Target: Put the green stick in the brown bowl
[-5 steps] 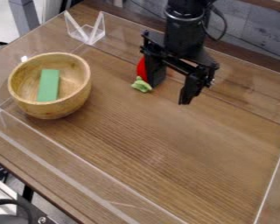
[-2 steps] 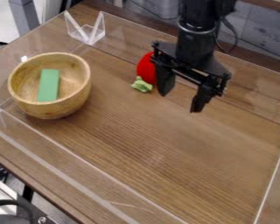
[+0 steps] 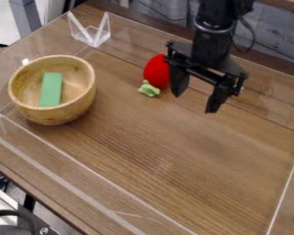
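I find no brand, label or readable writing on anything here.

My pincer hangs from a black arm, pointing straight down over the wooden table, with its two dark fingers spread wide apart. Nothing sits between them and they grip nothing; the gap shows only bare tabletop behind it. The left-hand finger in this view stands just beside the red strawberry toy (whether it actually brushes the toy I cannot tell, since the two overlap from this angle). The toy's small green leaves point toward the camera, lying on the wood.

The green stick lies flat inside the brown bowl, resting on the bowl's floor, with its long side running roughly from the far rim toward the near rim. The bowl stands at the left of the table, well apart from my pincer.

A low clear plastic wall runs around the table's edge, and a folded clear piece stands at the far left corner
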`<state>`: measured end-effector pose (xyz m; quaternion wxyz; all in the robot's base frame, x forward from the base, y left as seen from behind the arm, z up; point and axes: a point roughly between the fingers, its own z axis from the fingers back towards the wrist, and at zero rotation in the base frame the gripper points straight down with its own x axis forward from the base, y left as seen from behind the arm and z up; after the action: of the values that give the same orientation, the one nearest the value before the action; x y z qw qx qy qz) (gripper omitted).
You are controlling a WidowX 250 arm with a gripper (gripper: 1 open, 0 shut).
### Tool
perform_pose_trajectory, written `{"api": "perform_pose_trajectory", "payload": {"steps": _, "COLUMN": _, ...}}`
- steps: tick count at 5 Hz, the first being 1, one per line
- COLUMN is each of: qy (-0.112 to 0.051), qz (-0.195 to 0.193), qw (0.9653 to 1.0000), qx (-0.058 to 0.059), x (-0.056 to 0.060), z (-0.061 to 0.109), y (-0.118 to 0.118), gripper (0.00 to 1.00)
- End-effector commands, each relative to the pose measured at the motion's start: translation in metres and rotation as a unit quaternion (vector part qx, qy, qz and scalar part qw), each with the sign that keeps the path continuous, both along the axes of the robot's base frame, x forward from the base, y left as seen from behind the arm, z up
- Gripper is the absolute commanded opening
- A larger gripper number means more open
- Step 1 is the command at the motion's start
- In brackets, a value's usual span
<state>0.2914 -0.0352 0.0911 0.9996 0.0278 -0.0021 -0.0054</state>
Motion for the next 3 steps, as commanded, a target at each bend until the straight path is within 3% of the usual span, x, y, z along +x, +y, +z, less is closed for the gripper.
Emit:
{"api": "perform_pose_trajectory", "payload": {"steps": 1, "qy": -0.031, "qz": 0.041, "qw": 0.9987, "qx": -0.008, "x": 0.01, "z": 0.026, "y": 0.005, "gripper": 1.0}}
{"api": "perform_pose_trajectory", "payload": {"steps": 2, "qy": -0.033, "qz": 0.055, "qw": 0.9979, "qx": -0.012, "x": -0.001, "z": 0.027, "y": -0.014, "gripper": 1.0}}
{"api": "perform_pose_trajectory", "payload": {"steps": 3, "qy": -0.015, "qz": 0.076, "qw": 0.997, "qx": -0.008, "x": -0.005, "z": 0.024, "y": -0.008, "gripper": 1.0}}
